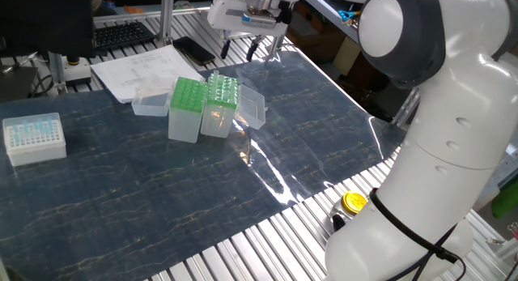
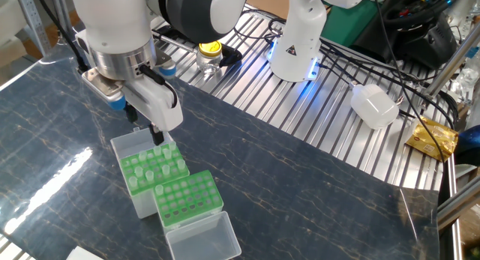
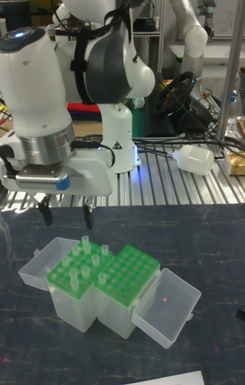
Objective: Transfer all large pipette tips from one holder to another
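Clear large pipette tips in rack, below open gripper

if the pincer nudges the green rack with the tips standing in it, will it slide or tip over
The green rack is a tall, thin-walled plastic box, so it is probably light and would slide easily on the smooth mat. A high push might tilt it, though the second rack beside it may brace that side. The tips stand proud and could wobble.
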Robot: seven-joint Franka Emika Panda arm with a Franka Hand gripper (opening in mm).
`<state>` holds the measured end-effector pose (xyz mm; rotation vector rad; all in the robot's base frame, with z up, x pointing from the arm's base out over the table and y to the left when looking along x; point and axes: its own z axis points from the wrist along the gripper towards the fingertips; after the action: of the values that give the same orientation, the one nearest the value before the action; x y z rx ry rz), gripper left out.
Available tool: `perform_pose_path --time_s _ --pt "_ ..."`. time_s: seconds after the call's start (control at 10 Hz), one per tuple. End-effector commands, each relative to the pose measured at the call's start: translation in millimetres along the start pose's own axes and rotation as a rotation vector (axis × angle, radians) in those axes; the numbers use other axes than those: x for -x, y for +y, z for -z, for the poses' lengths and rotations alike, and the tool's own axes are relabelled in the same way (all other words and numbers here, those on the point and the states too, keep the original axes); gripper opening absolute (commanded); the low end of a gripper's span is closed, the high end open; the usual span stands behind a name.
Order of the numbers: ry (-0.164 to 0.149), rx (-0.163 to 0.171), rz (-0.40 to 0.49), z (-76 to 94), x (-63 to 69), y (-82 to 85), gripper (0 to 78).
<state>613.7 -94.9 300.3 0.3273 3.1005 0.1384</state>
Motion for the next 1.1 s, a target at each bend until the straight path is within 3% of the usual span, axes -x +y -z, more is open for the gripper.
perform_pose_path --time_s 0.1,0.5,0.6,1.0,1.1 --pt "0.010 0.011 -0.007 -1.1 -0.1 1.6 77.4" --pt "0.010 0.011 -0.007 -1.1 -0.1 1.6 77.4" --pt "0.021 -0.016 -0.304 5.2 -10.5 30.9 77.4" --pt "0.019 -0.017 -0.369 5.5 -11.3 33.0 77.4" --pt "0.015 -0.018 -0.427 4.0 -12.1 37.3 77.4"
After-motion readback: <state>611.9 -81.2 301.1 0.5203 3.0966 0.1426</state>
